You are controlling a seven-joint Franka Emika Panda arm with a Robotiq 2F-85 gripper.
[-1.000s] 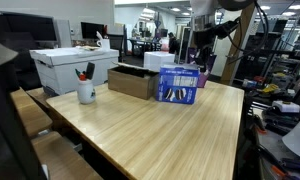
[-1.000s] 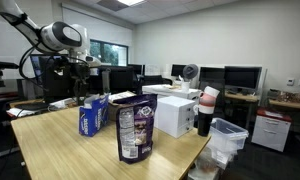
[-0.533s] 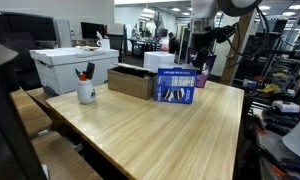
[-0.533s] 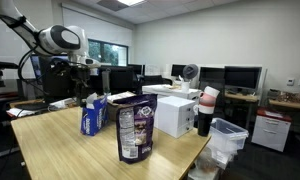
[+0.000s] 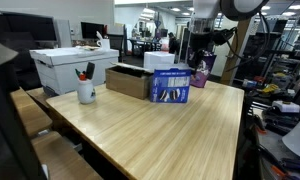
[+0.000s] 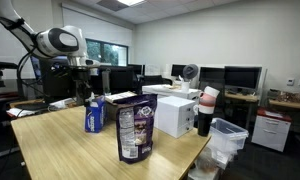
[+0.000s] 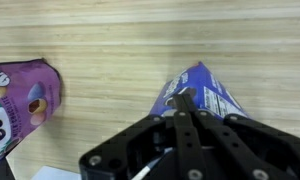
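Note:
A blue package [image 7: 212,92] stands on the wooden table [image 5: 150,135]; it also shows in both exterior views [image 5: 170,85] [image 6: 94,115]. My gripper [image 7: 183,100] has its fingers pressed together, with the tips at the package's top edge and nothing visibly between them. In both exterior views the gripper [image 5: 199,62] [image 6: 88,88] hangs just above and behind the package. A purple snack bag [image 7: 20,105] stands beside it, also seen in an exterior view [image 6: 136,130].
A cardboard box [image 5: 130,80], a white box [image 5: 70,65] and a white mug with pens [image 5: 86,92] stand on the table. In an exterior view a white box [image 6: 175,115], stacked cups [image 6: 206,108] and a clear bin [image 6: 228,138] are near the table edge.
The blue package has slid and turned on the table, now showing a narrower side in an exterior view. The gripper moved along with it.

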